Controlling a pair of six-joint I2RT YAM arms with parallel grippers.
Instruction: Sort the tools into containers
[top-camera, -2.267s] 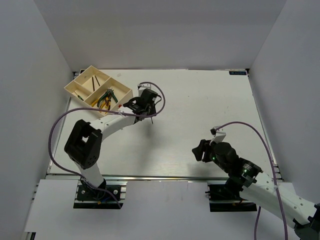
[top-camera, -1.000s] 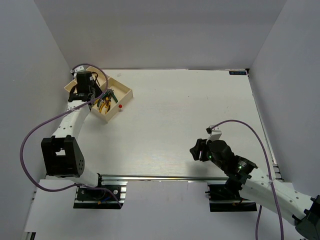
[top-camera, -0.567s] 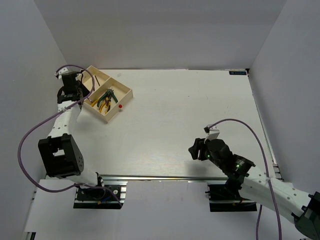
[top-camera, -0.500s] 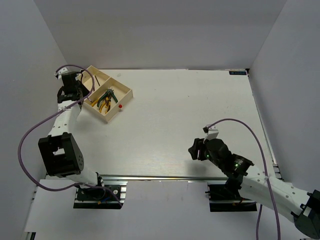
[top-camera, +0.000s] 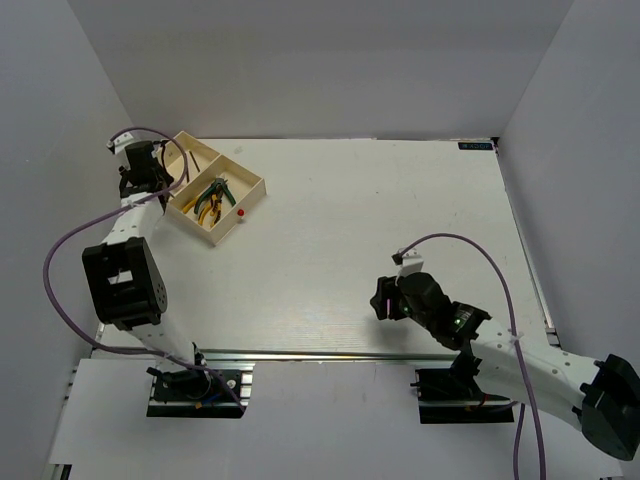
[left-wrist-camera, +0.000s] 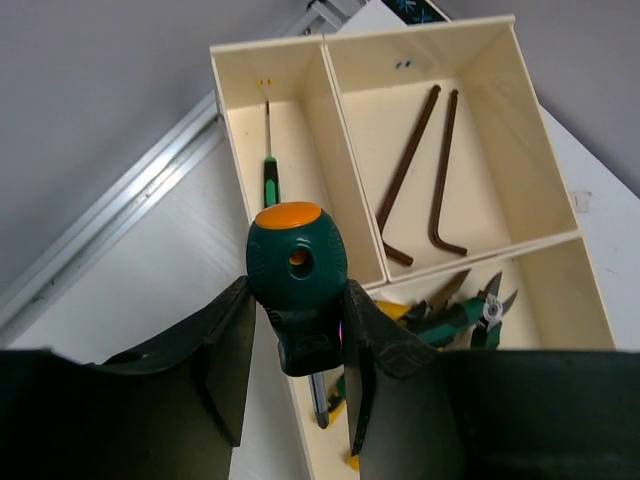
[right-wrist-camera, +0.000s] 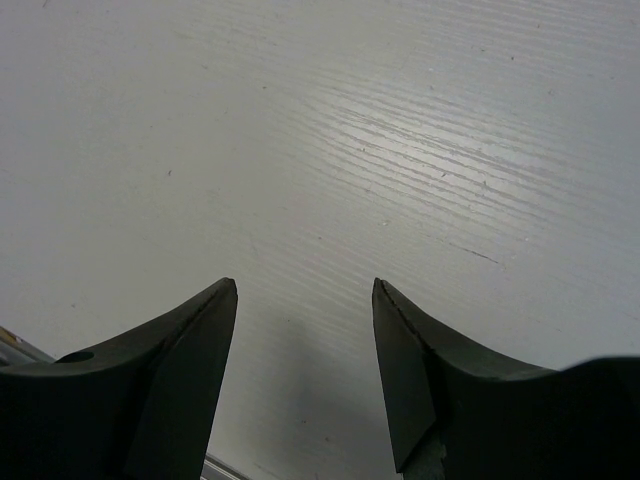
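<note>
In the tray (left-wrist-camera: 345, 170): hex keys (left-wrist-camera: 408, 165) in one compartment, thin screwdriver (left-wrist-camera: 270, 180) in the narrow one beside, pliers (left-wrist-camera: 470, 310) in a third. Knob (top-camera: 242, 212) just outside it, stubby screwdriver (left-wrist-camera: 297, 290) above.

The cream plastic tray (left-wrist-camera: 500, 160) is plain, one colour all over. The fat screwdriver (left-wrist-camera: 297, 270) has a dark green handle with an orange top. The thin screwdriver (left-wrist-camera: 269, 182) has a green handle. The two bent hex keys (left-wrist-camera: 407, 170) are dark brown. The pliers (left-wrist-camera: 452, 316) have green and yellow handles. The tiny knob (top-camera: 241, 212) is red. The white bench (right-wrist-camera: 400, 140) has fine thin lines. The arm cables (top-camera: 47, 272) are purple.
</note>
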